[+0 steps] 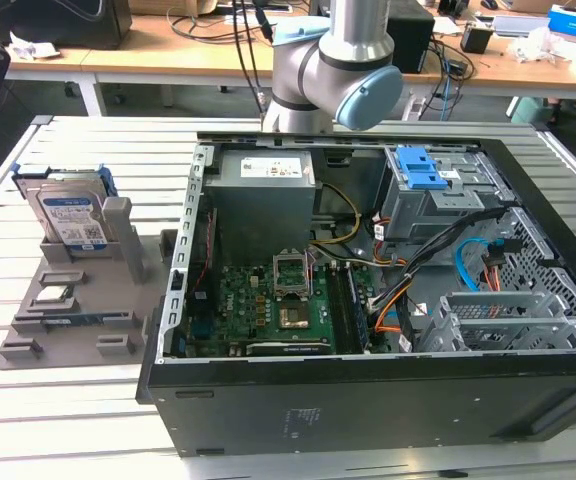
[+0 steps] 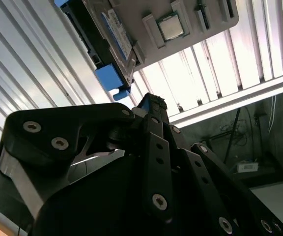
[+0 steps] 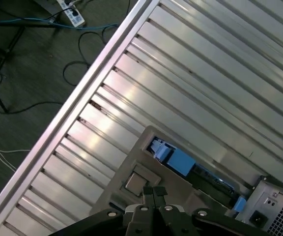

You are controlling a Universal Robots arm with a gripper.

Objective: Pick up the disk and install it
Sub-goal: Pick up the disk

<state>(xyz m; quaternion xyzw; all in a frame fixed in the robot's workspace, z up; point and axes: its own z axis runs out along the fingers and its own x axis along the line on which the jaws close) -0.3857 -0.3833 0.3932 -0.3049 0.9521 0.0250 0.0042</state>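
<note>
As the disk point(image 1: 68, 215) stands on edge in the grey rack point(image 1: 108, 295), exterior view, we judge it staged for grabbing. Second wrist view: gripper point(image 2: 150, 104) pressed together, empty, over the rack. First wrist view: blue rail point(image 3: 181, 161) near, untouched.

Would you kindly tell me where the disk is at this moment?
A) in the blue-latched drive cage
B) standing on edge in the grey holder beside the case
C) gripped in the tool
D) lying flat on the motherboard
B: in the exterior view the disk stands on edge in the grey holder, outside the open computer case, on that view's left.
</note>
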